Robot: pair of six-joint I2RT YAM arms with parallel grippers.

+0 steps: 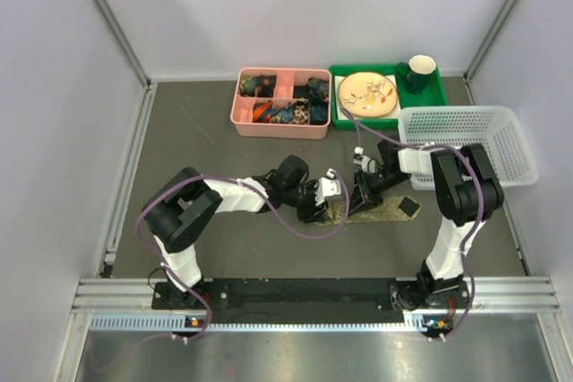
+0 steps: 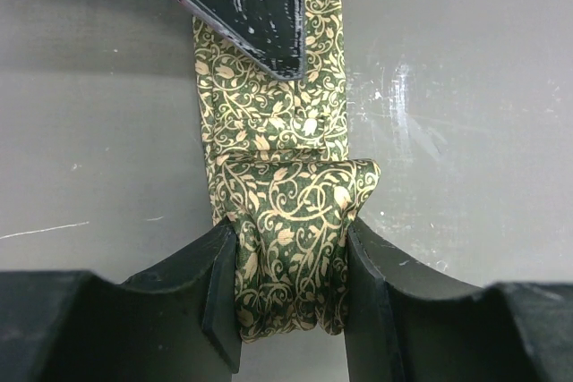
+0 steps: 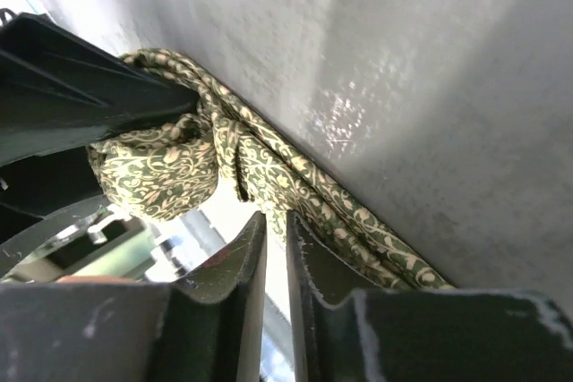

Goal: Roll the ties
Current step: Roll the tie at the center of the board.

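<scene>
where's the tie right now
In the top view the tie lies on the table right of centre, just on the near side of the white basket. Its rolled end is pinched in the left gripper.

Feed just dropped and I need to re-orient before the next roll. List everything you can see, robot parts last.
tie: one, olive green with cream vine pattern, mid-table, left end rolled
pink divided box: one, pink, far centre, small mixed items inside
green tray: one, green, right of the box
plate: one, cream with coloured marks, on the tray
mug: one, dark green, tray's far right corner
mesh basket: one, white, right side
table: one, dark grey
left gripper: one, black, clamped on the tie's roll
right gripper: one, black, fingers nearly together, over the tie's flat stretch
</scene>
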